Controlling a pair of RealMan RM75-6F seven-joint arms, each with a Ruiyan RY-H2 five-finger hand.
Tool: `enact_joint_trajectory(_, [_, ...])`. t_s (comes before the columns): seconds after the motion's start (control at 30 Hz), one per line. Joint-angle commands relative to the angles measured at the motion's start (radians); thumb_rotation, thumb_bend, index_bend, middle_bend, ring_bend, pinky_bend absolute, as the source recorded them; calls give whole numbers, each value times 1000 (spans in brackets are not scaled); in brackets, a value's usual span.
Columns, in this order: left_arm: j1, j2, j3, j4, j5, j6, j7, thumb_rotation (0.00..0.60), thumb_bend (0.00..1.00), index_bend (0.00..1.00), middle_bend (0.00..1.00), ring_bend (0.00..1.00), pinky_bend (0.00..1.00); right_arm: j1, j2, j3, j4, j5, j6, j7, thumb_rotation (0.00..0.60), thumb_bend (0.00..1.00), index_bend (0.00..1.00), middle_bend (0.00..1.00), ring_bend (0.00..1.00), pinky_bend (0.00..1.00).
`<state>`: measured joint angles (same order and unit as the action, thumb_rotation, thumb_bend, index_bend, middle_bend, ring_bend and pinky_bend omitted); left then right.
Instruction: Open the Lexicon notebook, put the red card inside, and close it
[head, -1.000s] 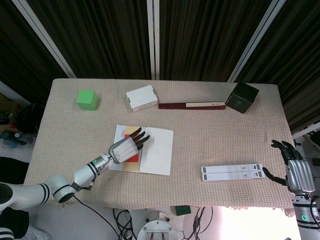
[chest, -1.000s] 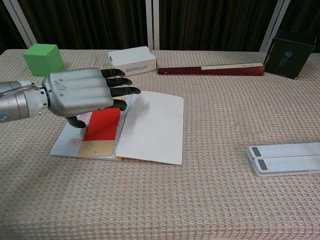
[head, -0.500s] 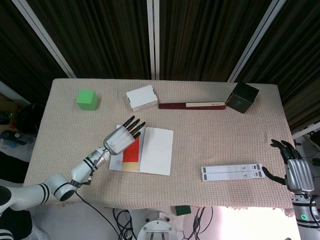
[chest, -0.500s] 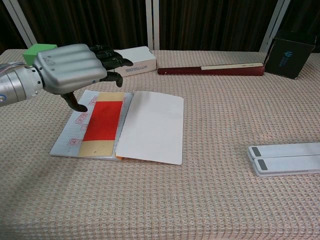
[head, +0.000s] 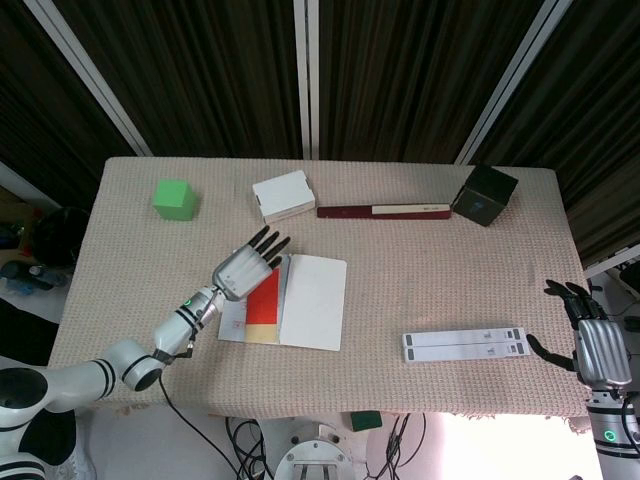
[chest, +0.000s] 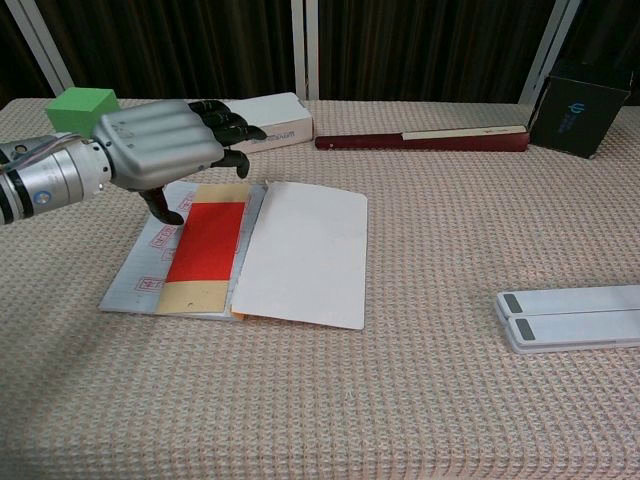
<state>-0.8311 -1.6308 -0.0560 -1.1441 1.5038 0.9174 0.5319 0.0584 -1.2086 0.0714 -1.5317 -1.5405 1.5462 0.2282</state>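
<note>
Flat red card (chest: 207, 243) on open notebook (chest: 300, 255)

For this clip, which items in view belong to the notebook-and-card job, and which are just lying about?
Part of the job:
- open notebook with white page
- red card lying on its left side
- left hand, empty, above the notebook's far left corner

Lying about:
- green cube
- white box
- long dark red case
- black box
- white flat bars
- right hand, idle at the table edge
</note>
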Motion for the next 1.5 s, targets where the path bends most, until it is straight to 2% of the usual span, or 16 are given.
enact_joint_trajectory(0.03, [-4,-6,6,21,4,-2,17,600,95,259,0,0,63,-1,-1,0,2,1,-1,2,600,160,175,238,132,252])
enact_joint_trajectory(0.5, [-20,-40,9,51,3,-13,-2,600,95,259,0,0,63,0,-8,0,12,3,-6,7,600,160,175,238,133,252])
enact_joint_trajectory(1.1, [-60,-82,-13,71,10,-7,-23,600,94,259,0,0,63,-1,-12,4,28,17,-13,25,600,160,175,238,132,252])
enact_joint_trajectory(1.2, [-42,-58,-20,35,8,33,-35,600,94,260,0,0,63,2,-13,5,32,16,-17,29,600,159,175,238,133,252])
enact_joint_trajectory(1.3, [-8,-6,-16,-59,7,82,-67,600,94,259,0,0,65,9,-15,8,36,14,-23,33,600,160,175,238,133,252])
enact_joint_trajectory(1.5, [51,103,38,-252,54,147,-93,600,95,260,0,0,69,23,-15,12,35,4,-31,29,600,159,175,238,132,252])
